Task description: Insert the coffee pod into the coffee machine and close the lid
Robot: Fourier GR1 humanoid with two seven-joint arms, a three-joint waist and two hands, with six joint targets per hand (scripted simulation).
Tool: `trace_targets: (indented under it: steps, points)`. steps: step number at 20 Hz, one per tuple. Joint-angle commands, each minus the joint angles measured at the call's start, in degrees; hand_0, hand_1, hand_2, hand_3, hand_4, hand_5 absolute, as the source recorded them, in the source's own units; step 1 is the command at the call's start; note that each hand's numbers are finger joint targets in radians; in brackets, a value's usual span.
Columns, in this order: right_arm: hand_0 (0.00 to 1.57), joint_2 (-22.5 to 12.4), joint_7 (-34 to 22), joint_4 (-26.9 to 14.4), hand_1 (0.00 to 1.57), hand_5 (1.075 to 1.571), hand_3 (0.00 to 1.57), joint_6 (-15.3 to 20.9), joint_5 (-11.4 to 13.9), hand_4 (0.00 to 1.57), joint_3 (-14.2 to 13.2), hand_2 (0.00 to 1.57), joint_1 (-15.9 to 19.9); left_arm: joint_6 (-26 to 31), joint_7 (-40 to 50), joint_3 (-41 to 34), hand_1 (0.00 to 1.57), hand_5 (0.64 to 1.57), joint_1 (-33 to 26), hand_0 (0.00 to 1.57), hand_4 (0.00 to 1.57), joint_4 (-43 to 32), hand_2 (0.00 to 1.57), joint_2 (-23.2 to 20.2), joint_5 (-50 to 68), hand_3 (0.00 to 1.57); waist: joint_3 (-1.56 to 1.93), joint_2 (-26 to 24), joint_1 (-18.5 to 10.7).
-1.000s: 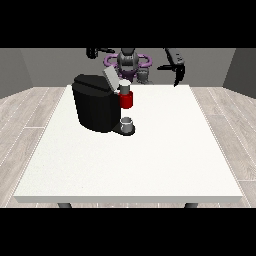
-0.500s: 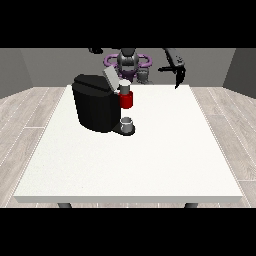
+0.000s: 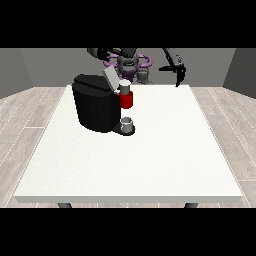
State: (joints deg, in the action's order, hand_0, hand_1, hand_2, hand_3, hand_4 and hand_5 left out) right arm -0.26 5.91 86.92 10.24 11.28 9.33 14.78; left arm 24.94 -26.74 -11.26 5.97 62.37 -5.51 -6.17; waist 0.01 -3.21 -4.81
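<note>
The black coffee machine [image 3: 97, 105] stands on the left half of the white table [image 3: 150, 160]. Its grey lid [image 3: 110, 78] is tilted up and open. A small pale coffee pod [image 3: 124, 88] sits upright on top of the machine's red brew head [image 3: 127, 101]. Below the head stands a grey cup [image 3: 127, 124]. The hand at the view's left [image 3: 102, 53] hovers high behind the machine, above the lid and apart from it. The hand at the view's right [image 3: 176, 70] hangs in the air over the table's far right edge, fingers pointing down and holding nothing.
The robot's purple and grey torso [image 3: 131, 64] is behind the table's far edge. Bare white tabletop stretches in front of and to the right of the machine. Wooden floor surrounds the table.
The hand at the view's left has shifted slightly rightward towards the lid. The hand at the view's right has barely moved. Lid, pod and cup are unchanged.
</note>
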Motion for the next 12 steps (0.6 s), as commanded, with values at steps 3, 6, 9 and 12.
trace_targets:
  steps: [3, 6, 9, 12]
  points:
    - [0.00, -0.26, -3.92, -4.78, 0.00, 1.571, 0.00, -0.03, 0.30, 0.35, -4.39, 0.00, 8.64, -0.76, -0.86, 1.11, 0.00, 1.571, -1.85, 0.00, 0.38, 3.51, 0.00, -0.22, 0.48, 0.00, -0.01, 3.00, -1.19]
    - [0.00, -1.31, 1.93, -9.57, 0.00, 1.571, 0.00, 0.10, -1.06, 0.35, -7.90, 0.00, 9.38, 1.84, 0.37, 1.05, 0.00, 1.571, -2.85, 0.00, 0.31, 5.67, 0.00, -1.39, 2.49, 0.00, 0.00, 4.57, -2.31]
    - [0.00, -3.28, 0.48, -11.74, 0.00, 1.571, 0.00, -0.07, -1.57, 0.39, -10.76, 0.00, 11.09, -1.79, 0.46, 2.60, 0.00, 1.571, -3.39, 0.00, 0.33, 6.76, 0.00, 1.26, 1.10, 0.00, 0.00, 4.53, -1.78]
    - [0.00, -2.97, 1.17, -15.40, 0.00, 1.571, 0.00, 0.79, -1.30, 0.39, -11.83, 0.00, 15.86, -0.38, 0.45, 0.59, 0.00, 1.571, 0.03, 0.00, 0.35, 4.73, 0.00, -1.35, 3.23, 0.00, -0.01, 6.93, -1.70]
